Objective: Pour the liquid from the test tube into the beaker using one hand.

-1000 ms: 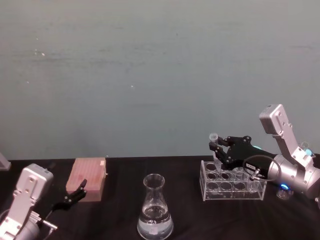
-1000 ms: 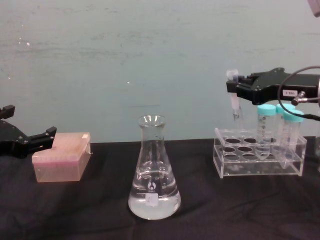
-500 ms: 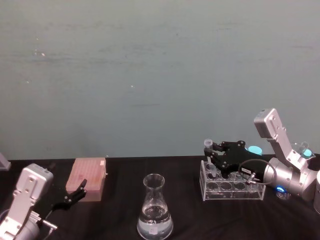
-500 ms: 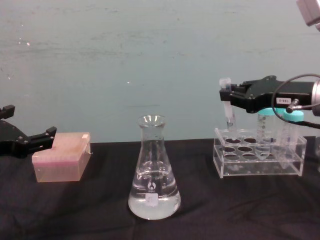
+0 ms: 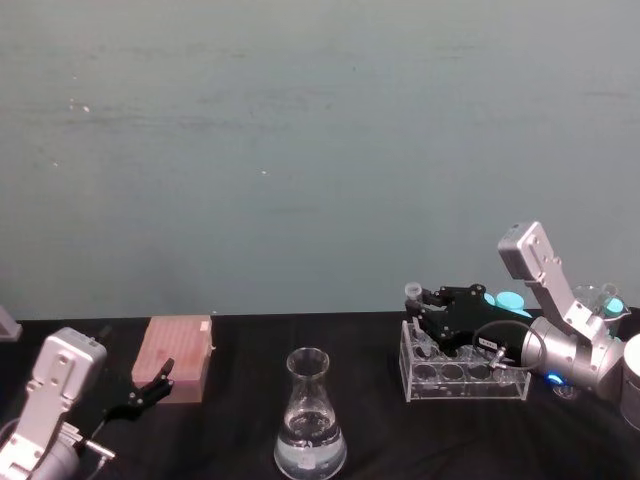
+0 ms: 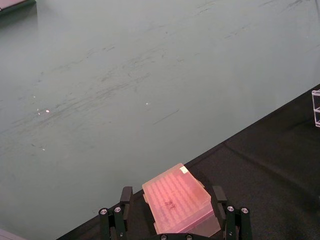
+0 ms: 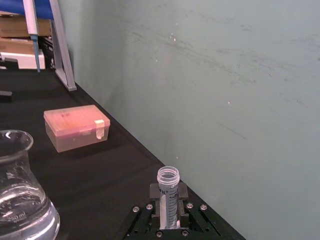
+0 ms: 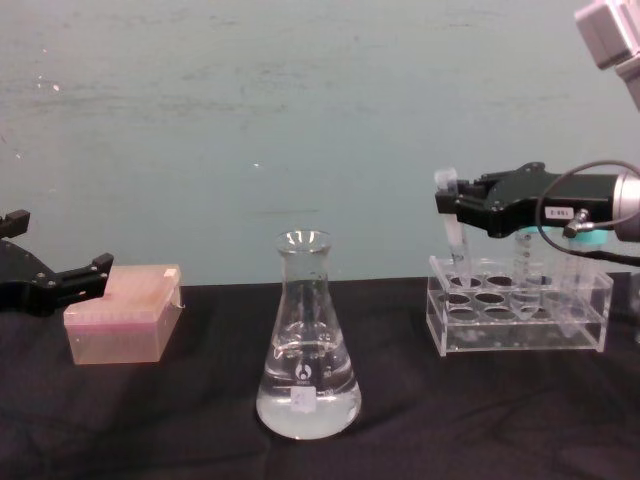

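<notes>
Test tube (image 8: 452, 225): slim, clear, uncapped, flared rim uppermost. Long axis close to vertical, mouth pointing up, lower end dipping toward the back-left hole of the tube rack (image 8: 520, 320). Location: right side of the table, above the rack's left end, clamped near its rim between the fingers of my right gripper (image 8: 450, 205), which reaches in level from the right. In the right wrist view the tube (image 7: 168, 197) stands upright between the two black pads.

Liquid: not discernible inside the tube.

Beaker (image 8: 307, 340): conical glass flask, upright at table centre, well left of the rack, clear fluid filling its wide base, small white label low on the front. Mouth open, facing up.

Rack contents: teal-capped tubes (image 5: 512, 299) behind my right gripper.

Left gripper (image 8: 60, 280): parked at the table's left edge, fingers spread apart, holding nothing, just beside the pink tip box (image 8: 125, 312). In the left wrist view the box (image 6: 181, 201) lies between the open fingers without contact that I can confirm.

Table cover: black cloth (image 8: 180, 420).
</notes>
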You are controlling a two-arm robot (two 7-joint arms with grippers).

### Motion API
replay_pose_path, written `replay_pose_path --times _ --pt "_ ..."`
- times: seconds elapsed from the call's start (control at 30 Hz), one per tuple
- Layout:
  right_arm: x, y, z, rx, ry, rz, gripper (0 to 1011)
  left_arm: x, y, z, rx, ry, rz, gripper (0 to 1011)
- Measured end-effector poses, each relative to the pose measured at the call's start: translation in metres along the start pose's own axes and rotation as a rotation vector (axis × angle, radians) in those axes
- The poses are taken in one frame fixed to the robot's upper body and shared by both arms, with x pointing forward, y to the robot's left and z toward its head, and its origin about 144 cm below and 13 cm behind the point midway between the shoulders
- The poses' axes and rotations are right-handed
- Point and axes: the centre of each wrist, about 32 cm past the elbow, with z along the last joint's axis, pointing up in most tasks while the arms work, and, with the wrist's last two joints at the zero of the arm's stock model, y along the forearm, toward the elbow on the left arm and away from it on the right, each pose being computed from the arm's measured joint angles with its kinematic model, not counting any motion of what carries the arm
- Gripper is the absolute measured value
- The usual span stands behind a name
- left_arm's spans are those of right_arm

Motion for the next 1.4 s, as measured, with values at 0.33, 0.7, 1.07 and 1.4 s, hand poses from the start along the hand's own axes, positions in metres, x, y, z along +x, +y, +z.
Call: replay_pose_path --times 0.33,0.7,1.07,1.4 --pt "0.004 0.003 -0.01 -0.015 0.007 -0.003 194 0.0 0.0 0.0 0.0 0.0 0.0 1000" --pt "0.004 0.006 -0.018 -0.009 0.047 0.012 195 0.0 0.0 0.0 0.0 0.0 0.0 1000" --pt "0.004 0.007 -0.02 -0.001 0.051 0.009 194 0.0 0.0 0.0 0.0 0.0 0.0 1000" --pt "0.005 0.007 -0.02 -0.002 0.05 0.009 195 0.0 0.0 0.0 0.0 0.0 0.0 1000"
